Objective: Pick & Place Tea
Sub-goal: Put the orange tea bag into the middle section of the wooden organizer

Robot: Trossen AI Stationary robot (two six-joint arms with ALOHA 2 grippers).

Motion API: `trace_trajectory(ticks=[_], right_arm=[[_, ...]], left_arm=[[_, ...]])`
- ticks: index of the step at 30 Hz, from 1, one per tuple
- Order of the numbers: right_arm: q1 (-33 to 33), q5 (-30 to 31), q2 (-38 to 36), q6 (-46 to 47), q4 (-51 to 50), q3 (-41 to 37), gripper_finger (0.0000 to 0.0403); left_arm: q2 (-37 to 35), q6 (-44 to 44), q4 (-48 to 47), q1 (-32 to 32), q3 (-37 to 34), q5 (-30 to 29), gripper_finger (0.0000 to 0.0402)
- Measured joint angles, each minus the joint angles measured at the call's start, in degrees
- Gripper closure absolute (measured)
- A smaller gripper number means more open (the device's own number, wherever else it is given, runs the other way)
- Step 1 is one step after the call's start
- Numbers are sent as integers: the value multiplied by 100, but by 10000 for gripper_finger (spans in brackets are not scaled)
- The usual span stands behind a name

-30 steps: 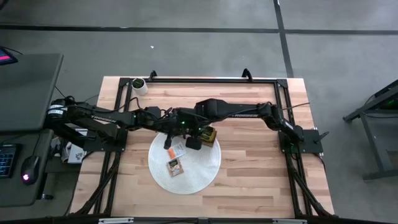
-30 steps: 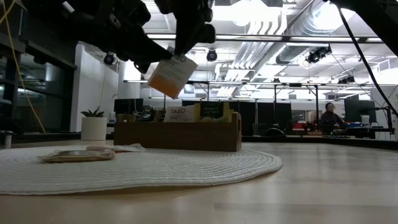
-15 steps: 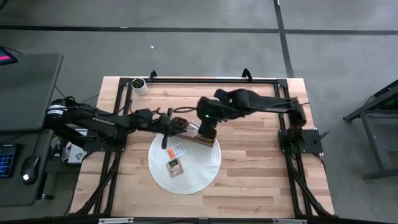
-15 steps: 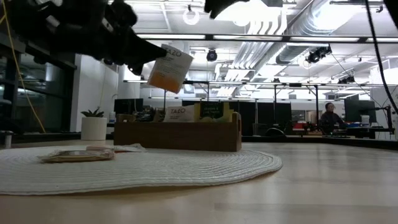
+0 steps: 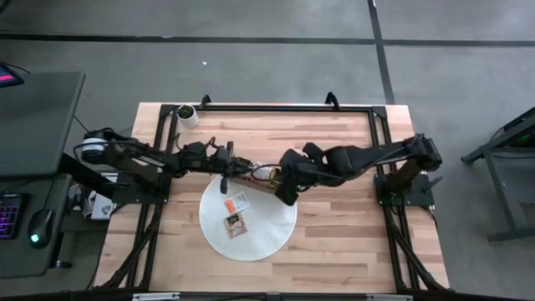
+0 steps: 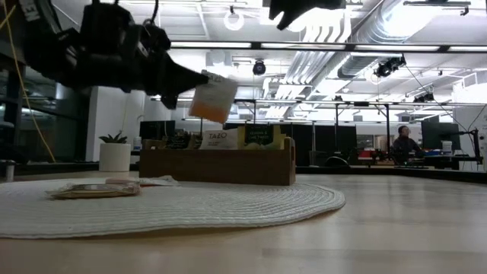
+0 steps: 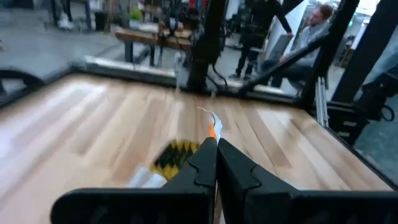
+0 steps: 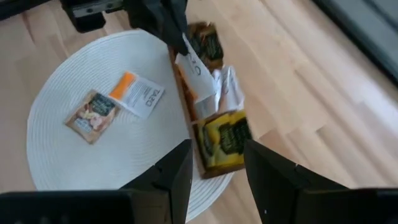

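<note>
My left gripper (image 5: 236, 167) is shut on a white and orange tea packet (image 6: 214, 98), which it holds in the air over the brown wooden tray (image 6: 217, 167). The tray (image 5: 269, 181) stands at the far right rim of the round white woven mat (image 5: 248, 219), with several packets upright in it. Two more tea packets (image 8: 138, 93) (image 8: 91, 115) lie flat on the mat. My right gripper (image 8: 216, 168) stands open with nothing in it, up over the tray's near right side (image 5: 284, 194). My left gripper pinches the tea packet by one edge (image 6: 199, 85) between its two fingers. The fingers reach in about level from the table's left side. The packet sticks out beyond the fingertips, tilted, lifted clear above the tray; in the left wrist view only its thin edge (image 7: 213, 129) shows.
A small white pot with a plant (image 5: 188, 114) stands at the table's far left corner. Black frame rails (image 5: 284, 107) run along the far and side edges. A person (image 6: 401, 144) sits in the room beyond the table.
My right gripper has let go of the tea packet, risen and drawn back toward the table's right side. My left gripper keeps the packet; it has carried it toward the tray and sunk a little.
</note>
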Motion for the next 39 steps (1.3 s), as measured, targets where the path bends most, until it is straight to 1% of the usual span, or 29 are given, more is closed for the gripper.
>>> trace_trajectory(ticks=[3, 6, 12, 19, 23, 29, 34, 36, 39], right_arm=[[111, -55, -139, 296, 264, -413, 262], [246, -48, -305, 577, 419, -685, 262], [453, -22, -535, 939, 550, -1027, 262], [502, 51, -672, 1038, 642, -1156, 263], [502, 29, -674, 1023, 660, -1156, 263], [502, -3, -674, 975, 696, -1156, 263], [502, -34, -674, 890, 737, -1156, 263], [502, -37, -674, 888, 732, -1156, 263], [502, -36, -674, 885, 736, -1156, 263]], left_arm=[[549, -185, 430, 16, -5, -52, 401], [922, -340, 1074, 19, 4, -165, 401], [1506, -556, 1162, 5, 47, -107, 401], [1924, -661, 1226, 7, 307, -108, 401], [1988, -789, 1175, 7, 338, -124, 401], [1985, -882, 851, 10, 339, -469, 401], [1985, -914, 819, 7, 339, -311, 400], [1985, -830, 892, 7, 337, -268, 395], [1875, -709, 982, 36, 331, -252, 372]])
